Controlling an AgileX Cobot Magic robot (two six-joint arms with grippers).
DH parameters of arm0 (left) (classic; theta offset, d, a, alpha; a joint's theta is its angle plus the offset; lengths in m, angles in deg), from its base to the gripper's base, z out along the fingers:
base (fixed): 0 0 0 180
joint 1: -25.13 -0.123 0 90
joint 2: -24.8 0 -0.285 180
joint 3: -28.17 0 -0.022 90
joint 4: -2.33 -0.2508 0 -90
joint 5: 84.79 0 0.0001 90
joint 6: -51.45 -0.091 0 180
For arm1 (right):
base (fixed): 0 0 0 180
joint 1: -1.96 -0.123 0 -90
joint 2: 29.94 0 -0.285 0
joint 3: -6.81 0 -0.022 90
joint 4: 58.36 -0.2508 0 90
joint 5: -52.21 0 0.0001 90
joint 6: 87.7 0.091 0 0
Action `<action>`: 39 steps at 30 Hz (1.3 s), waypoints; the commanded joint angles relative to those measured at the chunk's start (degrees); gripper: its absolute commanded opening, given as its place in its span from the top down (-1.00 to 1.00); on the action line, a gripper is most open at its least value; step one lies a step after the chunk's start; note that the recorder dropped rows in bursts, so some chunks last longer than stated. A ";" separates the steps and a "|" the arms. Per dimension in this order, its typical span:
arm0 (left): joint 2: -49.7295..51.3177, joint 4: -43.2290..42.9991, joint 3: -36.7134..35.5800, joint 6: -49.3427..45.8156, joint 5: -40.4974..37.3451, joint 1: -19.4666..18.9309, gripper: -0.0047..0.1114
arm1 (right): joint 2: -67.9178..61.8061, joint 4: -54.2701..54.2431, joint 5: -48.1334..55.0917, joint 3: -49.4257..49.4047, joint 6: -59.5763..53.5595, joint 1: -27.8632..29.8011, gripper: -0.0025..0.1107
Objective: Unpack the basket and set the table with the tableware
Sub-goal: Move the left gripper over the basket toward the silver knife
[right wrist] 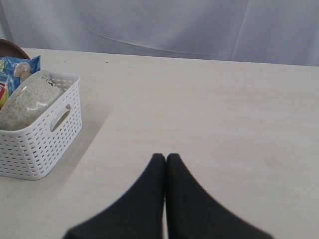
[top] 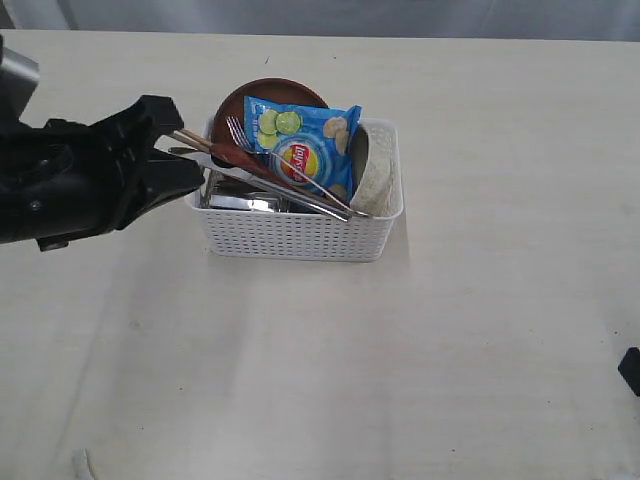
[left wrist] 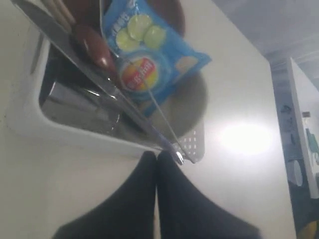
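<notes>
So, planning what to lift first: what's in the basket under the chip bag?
Visible around the chip bag: brown plate, bowl on its side, steel cup, with knife, fork, spoon and chopsticks lying across. Whatever sits directly beneath the bag is covered.

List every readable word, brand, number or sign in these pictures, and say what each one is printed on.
"Lay's": on the round red-and-yellow logo of the blue chip bag lying in the white basket; soft in the exterior view, more blurred in the left wrist view.
Other print on the bag: too small and blurred to read.
Nothing else in view carries legible text.
</notes>
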 commanded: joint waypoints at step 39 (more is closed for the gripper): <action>9.09 1.03 9.77 -20.02 -7.82 12.10 0.92 | 0.37 0.48 -0.21 -0.17 -0.18 -0.22 0.95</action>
